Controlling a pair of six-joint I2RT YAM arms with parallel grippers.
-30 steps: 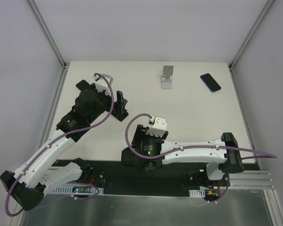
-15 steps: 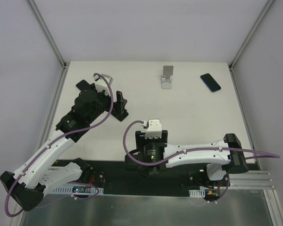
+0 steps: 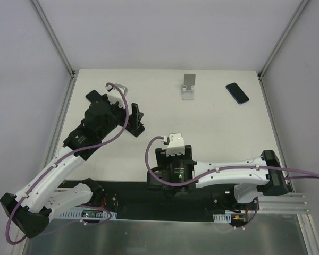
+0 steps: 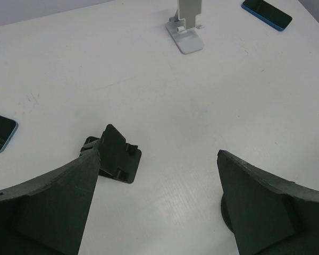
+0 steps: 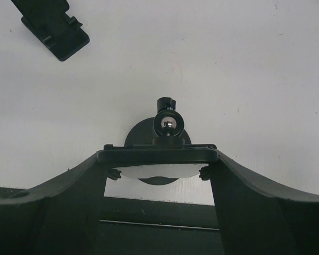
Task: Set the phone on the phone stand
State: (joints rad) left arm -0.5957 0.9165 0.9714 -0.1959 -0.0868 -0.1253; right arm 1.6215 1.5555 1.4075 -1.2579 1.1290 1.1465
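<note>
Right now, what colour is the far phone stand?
Silver-grey phone stand, clearest in left wrist view.

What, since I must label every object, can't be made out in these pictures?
- Left wrist view: second phone cut by the left edge.
- Right wrist view: black stand cut by the top edge.
- Right wrist view: round mount, base hidden by the bar between the right fingers; grip unclear.

From here I see a white table with faint scuffs, pale walls behind it, metal corner posts, a black strip along the near edge and a rail at its right end.
</note>
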